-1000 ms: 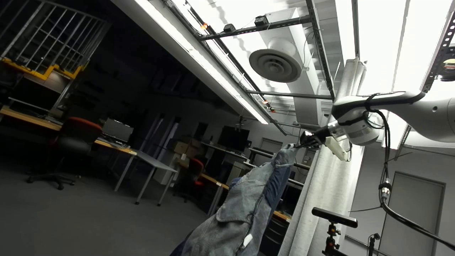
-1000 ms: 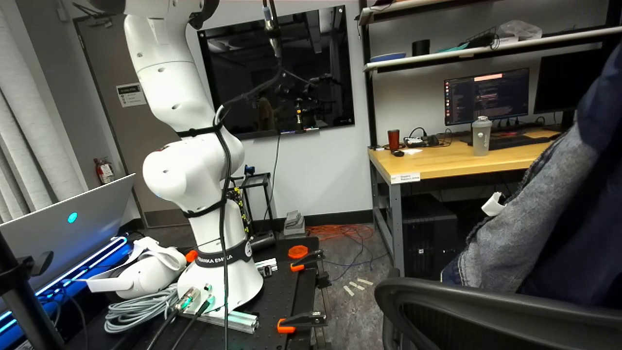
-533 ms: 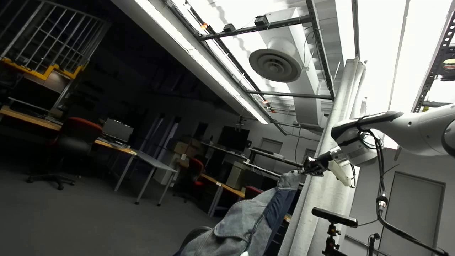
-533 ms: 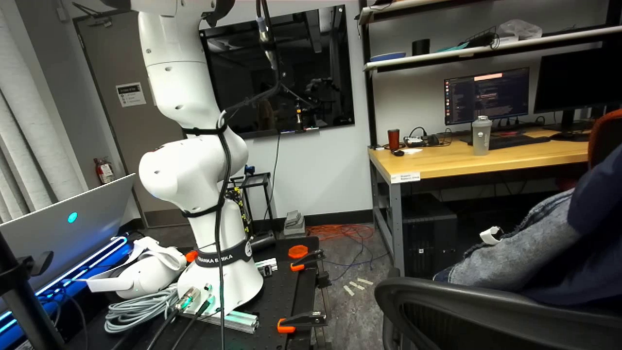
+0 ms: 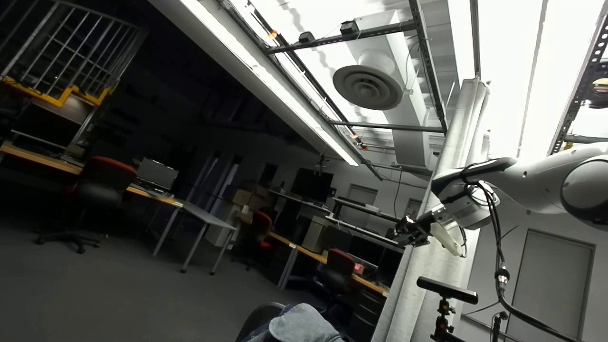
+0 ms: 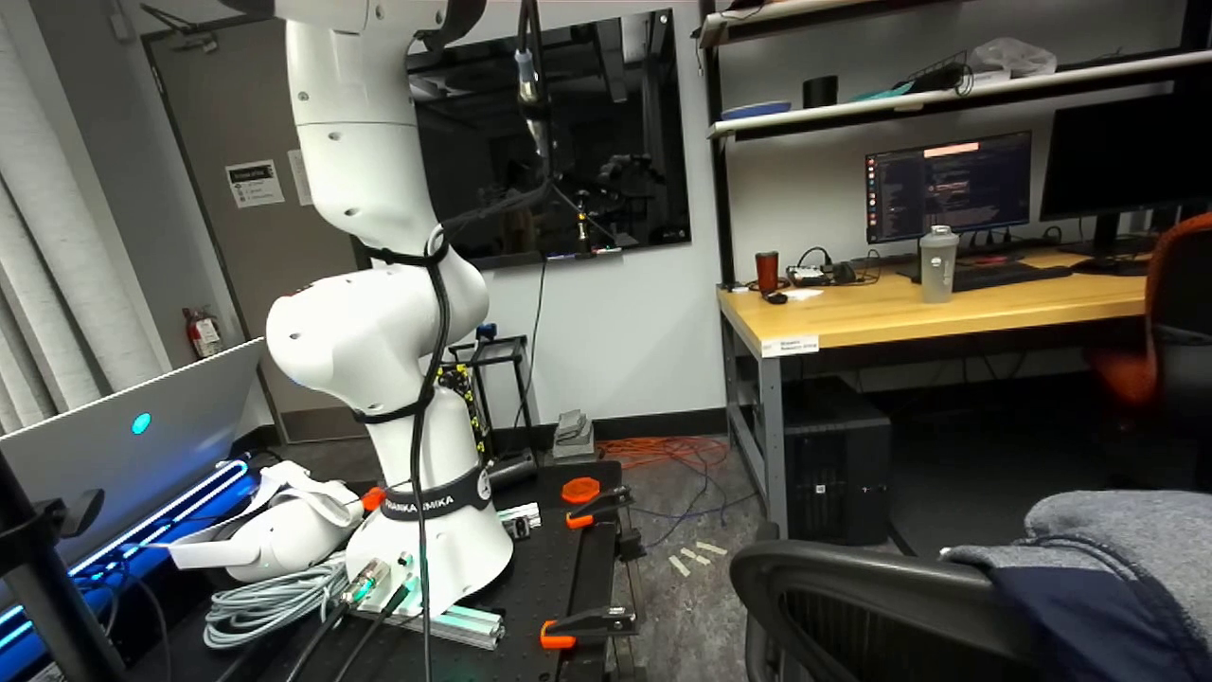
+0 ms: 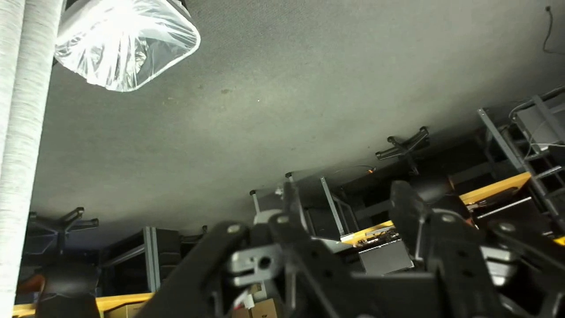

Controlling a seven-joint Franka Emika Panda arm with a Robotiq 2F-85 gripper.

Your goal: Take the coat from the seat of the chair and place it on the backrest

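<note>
Jaws parted and empty, the end effector [image 7: 346, 198] hangs clear of the coat [image 6: 1146, 578], draped below it over the backrest [image 6: 852, 563]; likely soft, limp, best pinched by a fold [image 6: 1117, 517].

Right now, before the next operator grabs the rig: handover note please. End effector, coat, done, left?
End effector: open, holding nothing, clear of the coat.
Coat: lies over the rounded top edge of the backrest in an exterior view; part of it runs out of frame.
Done: coat is on the backrest, out of the grip.
Left: probably only a check that it hangs securely; the seat is not visible, so I can't say whether any cloth remains there.
</note>
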